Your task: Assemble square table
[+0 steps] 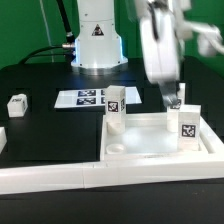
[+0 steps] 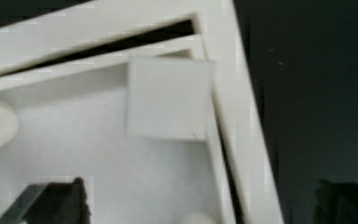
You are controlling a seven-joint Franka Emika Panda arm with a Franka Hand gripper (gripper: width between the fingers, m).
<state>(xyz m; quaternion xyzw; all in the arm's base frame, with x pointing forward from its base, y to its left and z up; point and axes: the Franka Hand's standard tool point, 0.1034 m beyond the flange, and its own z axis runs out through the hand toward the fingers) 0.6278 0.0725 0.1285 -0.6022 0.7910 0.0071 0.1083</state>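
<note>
On slab [image 1: 150,142], three upright legs [image 1: 114,108].

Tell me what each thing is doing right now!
White plastic square slab: lying flat, rim up.
Small white tagged leg: upright in a slab corner.
Second and third legs: upright on slab, not gripped.
Fourth leg: loose on black table.
Gripper: open, above second leg.

Exterior view, counts. Square slab [image 1: 150,140]: one. Legs seen: four, with three upright on the slab, one [image 1: 115,108] at the exterior view's left corner and two [image 1: 186,124] at the right, and one loose leg [image 1: 16,104] on the tabletop [image 1: 40,125]. Marker board [image 1: 82,98]: one. Border wall [image 1: 110,178]: one.
</note>
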